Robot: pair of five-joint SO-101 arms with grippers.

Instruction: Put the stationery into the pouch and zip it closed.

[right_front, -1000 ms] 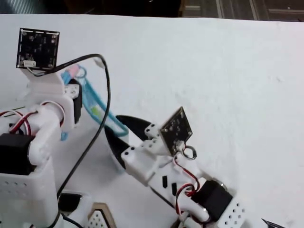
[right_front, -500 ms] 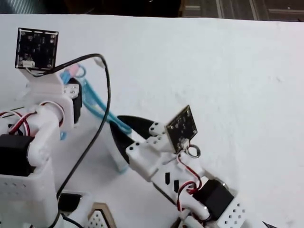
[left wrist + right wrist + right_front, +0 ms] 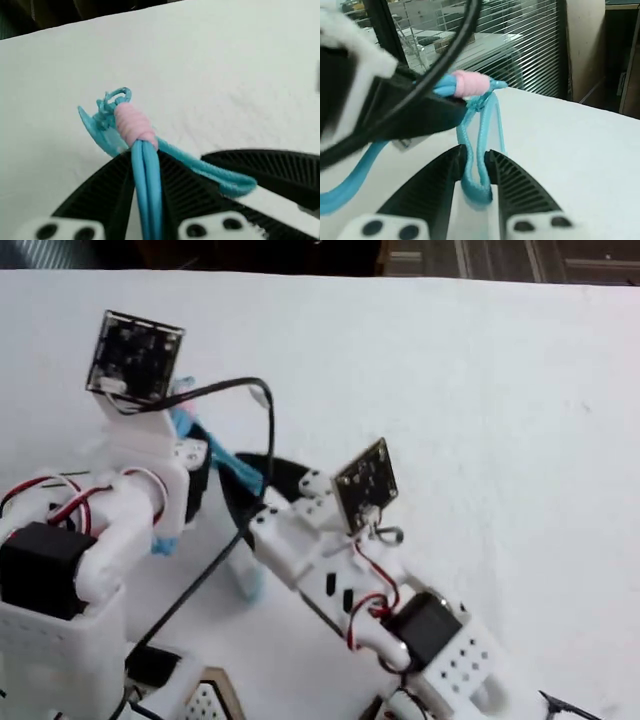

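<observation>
The pouch (image 3: pixel 236 470) is sitting between the two arms at the near left of the white worktop (image 3: pixel 480 390), its blue rim showing beside both wrists. Whether it is resting on the worktop or hanging above it cannot be told. Its blue cord (image 3: pixel 145 190) is running out from a pink sleeve (image 3: pixel 133 125) at the end of the pouch (image 3: pixel 97 129).

The left pincer (image 3: pixel 146 162) is clamping that cord, with the black jaws pressing on it from both sides just below the pink sleeve. In the high view the left pincer (image 3: pixel 196 472) is lying against the upper end of the rim.

The right pincer (image 3: pixel 477 157) is gripping a fold of the pouch's (image 3: pixel 470 186) blue rim, its jaws nearly meeting around it. From overhead the right pincer (image 3: pixel 258 490) is sitting just beside the left one.
</observation>
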